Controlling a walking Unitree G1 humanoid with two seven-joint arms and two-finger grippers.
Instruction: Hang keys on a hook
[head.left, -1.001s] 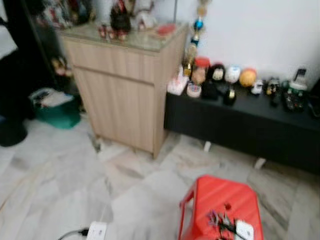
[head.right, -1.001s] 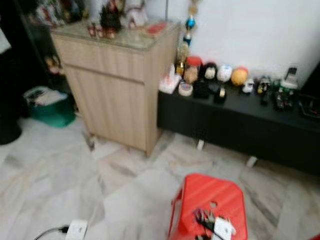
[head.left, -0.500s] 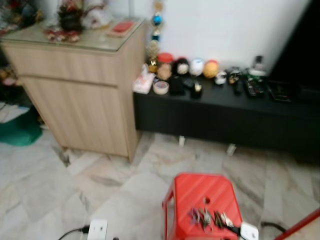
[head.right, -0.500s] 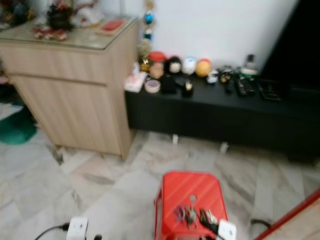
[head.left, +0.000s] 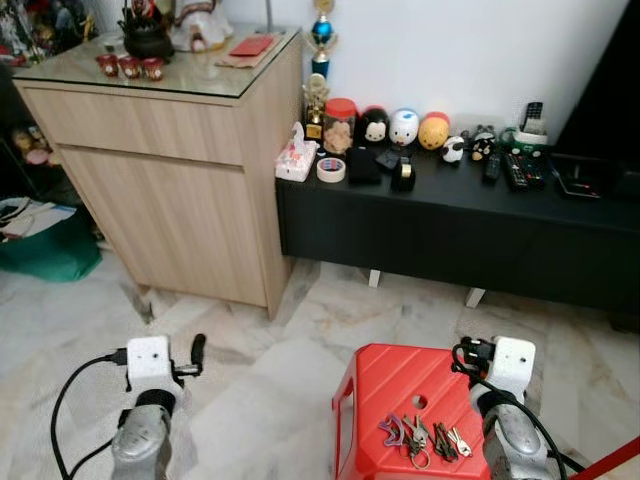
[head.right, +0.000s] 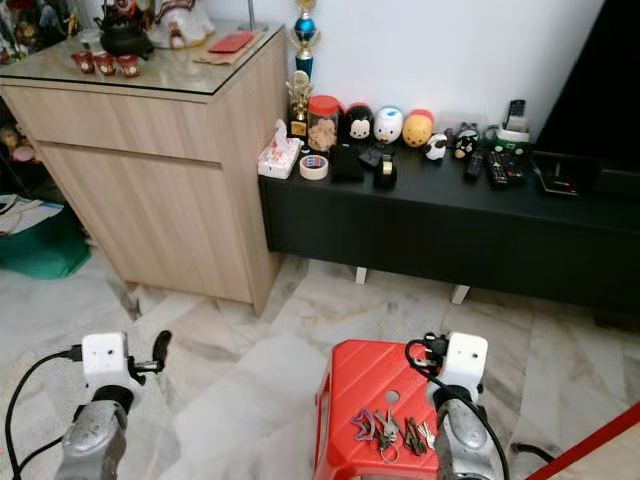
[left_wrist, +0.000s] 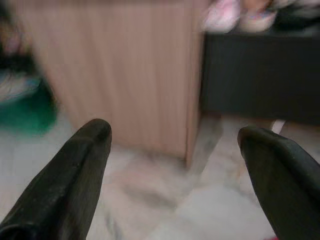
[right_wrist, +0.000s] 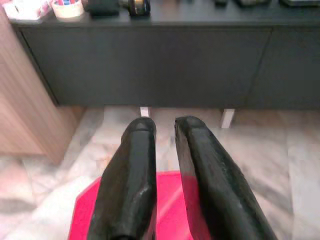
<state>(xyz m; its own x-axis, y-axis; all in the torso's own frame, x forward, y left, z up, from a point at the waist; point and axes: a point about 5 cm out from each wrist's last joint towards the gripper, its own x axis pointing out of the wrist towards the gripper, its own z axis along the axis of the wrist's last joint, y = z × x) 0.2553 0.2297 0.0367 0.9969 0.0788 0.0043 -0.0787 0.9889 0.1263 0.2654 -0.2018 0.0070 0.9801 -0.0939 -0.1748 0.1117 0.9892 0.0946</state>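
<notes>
A bunch of keys lies on the near part of a red plastic stool on the marble floor. My right arm is raised at the stool's right side, just beside the keys. In the right wrist view the right gripper is shut with nothing held, its fingers over the stool's far edge and aimed at the black bench. My left arm is raised over bare floor, well left of the stool. Its gripper is open, fingers wide apart, facing the wooden cabinet.
A light wooden cabinet stands at the back left. Beside it is a low black bench carrying jars, figurines, a tape roll and remotes. A green bin sits far left and a red bar crosses the bottom right corner.
The camera has swung and steadied, so the whole scene shifted and sharpened. Both arms have risen into view at the bottom. The keys still lie on the stool.
</notes>
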